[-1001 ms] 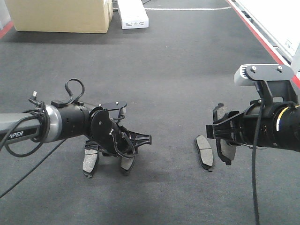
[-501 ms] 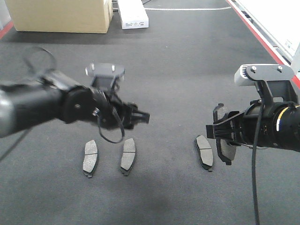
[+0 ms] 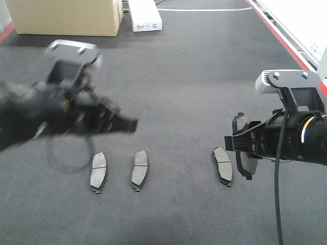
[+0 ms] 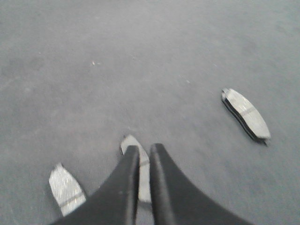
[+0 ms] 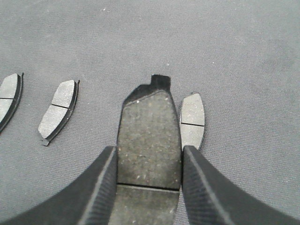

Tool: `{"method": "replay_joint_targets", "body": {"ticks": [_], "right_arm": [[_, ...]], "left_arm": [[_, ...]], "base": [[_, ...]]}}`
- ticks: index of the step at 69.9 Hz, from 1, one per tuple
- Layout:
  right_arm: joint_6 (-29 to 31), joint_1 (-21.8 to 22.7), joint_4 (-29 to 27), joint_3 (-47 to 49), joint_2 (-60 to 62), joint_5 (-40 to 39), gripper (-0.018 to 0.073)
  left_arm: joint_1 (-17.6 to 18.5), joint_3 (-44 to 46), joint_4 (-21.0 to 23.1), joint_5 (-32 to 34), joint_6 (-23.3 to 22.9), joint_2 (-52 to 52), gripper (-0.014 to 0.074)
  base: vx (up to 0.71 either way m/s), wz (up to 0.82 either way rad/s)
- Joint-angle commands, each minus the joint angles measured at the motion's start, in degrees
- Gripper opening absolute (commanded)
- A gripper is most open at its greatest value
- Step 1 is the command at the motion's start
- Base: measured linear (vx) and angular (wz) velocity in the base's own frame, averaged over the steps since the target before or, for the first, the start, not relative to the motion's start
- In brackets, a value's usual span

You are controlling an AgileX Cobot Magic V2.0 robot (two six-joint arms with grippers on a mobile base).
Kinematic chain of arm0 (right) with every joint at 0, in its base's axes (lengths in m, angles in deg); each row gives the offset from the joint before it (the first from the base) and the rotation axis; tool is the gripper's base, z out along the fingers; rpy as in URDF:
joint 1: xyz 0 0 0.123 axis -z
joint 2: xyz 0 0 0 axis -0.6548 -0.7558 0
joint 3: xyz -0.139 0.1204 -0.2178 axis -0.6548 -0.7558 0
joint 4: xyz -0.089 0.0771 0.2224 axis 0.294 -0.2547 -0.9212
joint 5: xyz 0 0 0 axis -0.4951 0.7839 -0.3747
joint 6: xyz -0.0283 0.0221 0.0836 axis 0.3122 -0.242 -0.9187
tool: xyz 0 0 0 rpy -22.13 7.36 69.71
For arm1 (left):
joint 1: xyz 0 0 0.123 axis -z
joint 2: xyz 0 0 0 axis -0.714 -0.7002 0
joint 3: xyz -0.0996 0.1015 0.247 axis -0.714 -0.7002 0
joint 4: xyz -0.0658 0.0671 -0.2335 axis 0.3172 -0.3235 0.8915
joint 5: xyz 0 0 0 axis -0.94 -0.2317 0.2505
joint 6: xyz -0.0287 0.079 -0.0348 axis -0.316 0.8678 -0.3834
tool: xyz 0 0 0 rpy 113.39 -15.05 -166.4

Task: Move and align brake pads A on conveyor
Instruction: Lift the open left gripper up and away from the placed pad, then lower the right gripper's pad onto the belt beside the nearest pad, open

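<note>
I count 4 pads total. 3 lie on the belt: left pad, mid pad, right pad. The 4th pad sits between my right fingers. 2 grippers: my left, blurred, and my right. 2 boxes at the far end: 1 brown carton, 1 white box. 1 belt, w/ red edge strips on both sides.

You have three dark grey brake pads flat on the charcoal conveyor; the fourth pad, seemingly upright, sits gripped above it.
</note>
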Motion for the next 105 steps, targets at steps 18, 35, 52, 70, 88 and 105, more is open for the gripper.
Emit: {"method": "replay_joint_targets", "body": {"ticks": [18,35,52,70,88,105], "right_arm": [[0.0,0.09,0.48,1.79,1.4,-4.03,0.0094],[0.0,0.09,0.48,1.79,1.4,-4.03,0.0094],[0.0,0.09,0.48,1.79,1.4,-4.03,0.0094],[0.0,0.09,0.48,1.79,1.4,-4.09,0.0094],[0.4,0.09,-0.85,1.9,0.5,-6.81,0.0096],[5.73,0.03,-7.84,9.38,-10.9,-1.91,0.0097]], "left_arm": [[0.31,-17.41,-1.71,11.83,0.05,20.36,-0.0008],[0.31,-21.08,-1.71,10.46,0.05,26.32,-0.0008],[0.31,-21.04,-1.71,10.12,0.05,26.15,-0.0008],[0.31,-21.04,-1.71,9.98,0.05,26.15,-0.0008],[0.31,-21.04,-1.71,9.99,0.05,26.15,-0.0006],[0.31,-21.04,-1.71,9.99,0.05,26.15,-0.0006]], "base": [[0.0,0.0],[0.0,0.0],[0.0,0.0],[0.0,0.0],[0.0,0.0],[0.0,0.0]]}}
